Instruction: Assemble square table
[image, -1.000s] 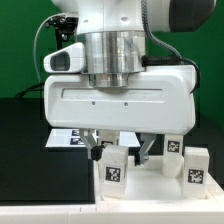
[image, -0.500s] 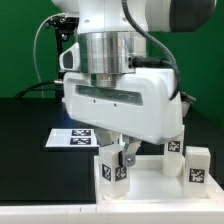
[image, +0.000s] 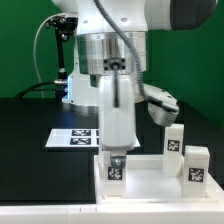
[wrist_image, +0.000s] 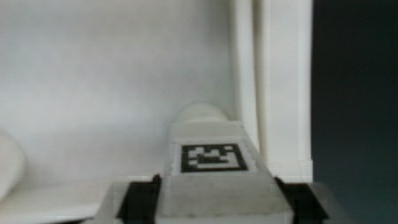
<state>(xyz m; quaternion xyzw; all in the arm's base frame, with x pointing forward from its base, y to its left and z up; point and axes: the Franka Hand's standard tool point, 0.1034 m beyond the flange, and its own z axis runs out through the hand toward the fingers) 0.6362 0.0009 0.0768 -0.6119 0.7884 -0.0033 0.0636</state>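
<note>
on the exterior view's left i see the marker board (image: 72, 138) flat on the black table (image: 25, 150). in the middle my claw (image: 115, 158) is squeezed shut on a small white leg (image: 114, 170), standing upright on the square top (image: 150, 177). two more legs (image: 175, 140) (image: 196, 163) stand to the right.

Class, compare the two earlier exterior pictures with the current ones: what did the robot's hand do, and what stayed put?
The end effector turned about its upright axis from broadside to edge-on, and its fingers narrowed onto the front leg. The other two legs, the tabletop and the marker board stayed put.
</note>
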